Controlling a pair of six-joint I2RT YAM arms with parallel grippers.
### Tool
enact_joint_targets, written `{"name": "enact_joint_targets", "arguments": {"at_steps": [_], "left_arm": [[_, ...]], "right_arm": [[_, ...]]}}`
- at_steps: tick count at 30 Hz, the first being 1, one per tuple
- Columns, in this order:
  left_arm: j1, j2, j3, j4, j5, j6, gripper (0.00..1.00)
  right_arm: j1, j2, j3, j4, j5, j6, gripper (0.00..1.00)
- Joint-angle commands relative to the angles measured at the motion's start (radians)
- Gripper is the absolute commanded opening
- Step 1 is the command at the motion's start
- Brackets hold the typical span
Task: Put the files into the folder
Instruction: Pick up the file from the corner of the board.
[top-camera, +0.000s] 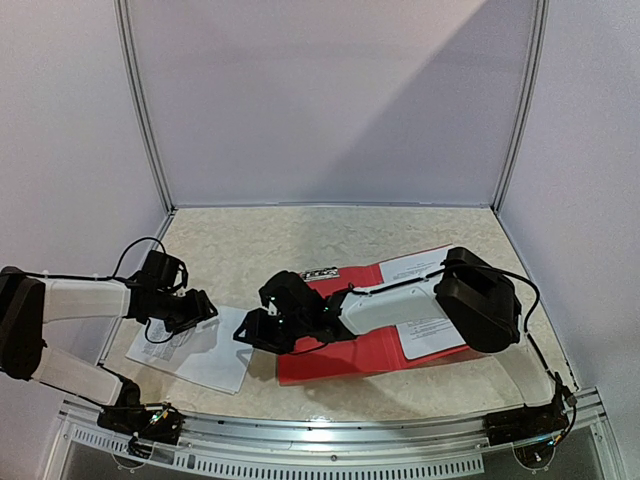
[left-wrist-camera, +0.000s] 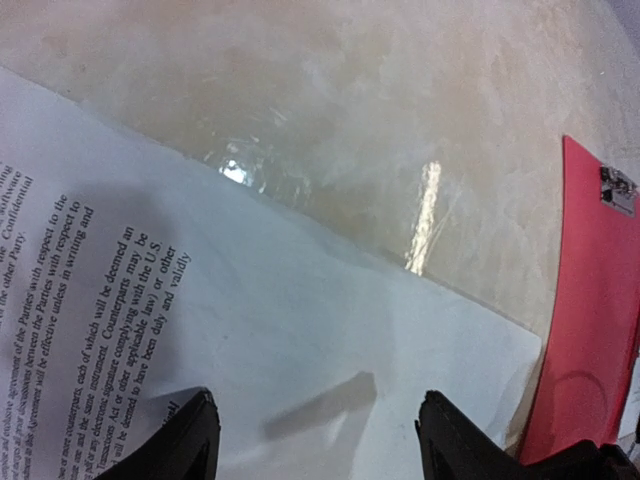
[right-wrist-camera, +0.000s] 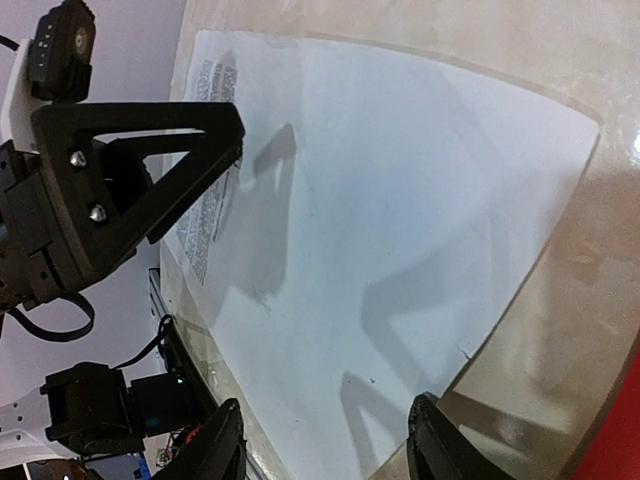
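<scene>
The red folder (top-camera: 340, 355) lies open on the table, with one printed file (top-camera: 432, 300) on its right half. A second file (top-camera: 200, 352), white with dense text at one end, lies flat to the left of the folder. My left gripper (top-camera: 195, 310) hovers over this sheet's far edge, open, with only paper (left-wrist-camera: 300, 320) showing between its fingers. My right gripper (top-camera: 255, 330) reaches across the folder to the sheet's right edge, open and holding nothing. In the right wrist view the sheet (right-wrist-camera: 400, 200) fills the frame below the right gripper (right-wrist-camera: 325, 440).
The folder's red edge (left-wrist-camera: 585, 330) and metal clip (left-wrist-camera: 617, 188) lie just right of the loose sheet. The left arm's gripper (right-wrist-camera: 130, 180) stands close opposite the right one. White booth walls (top-camera: 330, 100) enclose the back and sides. A metal rail (top-camera: 330, 430) runs along the table's near edge.
</scene>
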Motion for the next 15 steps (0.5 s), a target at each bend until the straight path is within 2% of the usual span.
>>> {"name": "enact_joint_targets", "arguments": {"at_steps": [1,11,15], "left_arm": [[0.010,0.008,-0.018,-0.001,0.014,0.002,0.69],[0.010,0.007,-0.023,0.001,0.016,0.003,0.69],[0.010,0.009,-0.023,0.004,0.020,0.004,0.69]], "right_arm": [[-0.001,-0.033,0.004,-0.073,0.052,-0.003,0.56],[0.009,-0.008,0.032,-0.114,0.058,-0.005,0.56],[0.008,0.009,0.026,-0.043,0.037,0.011,0.56]]}}
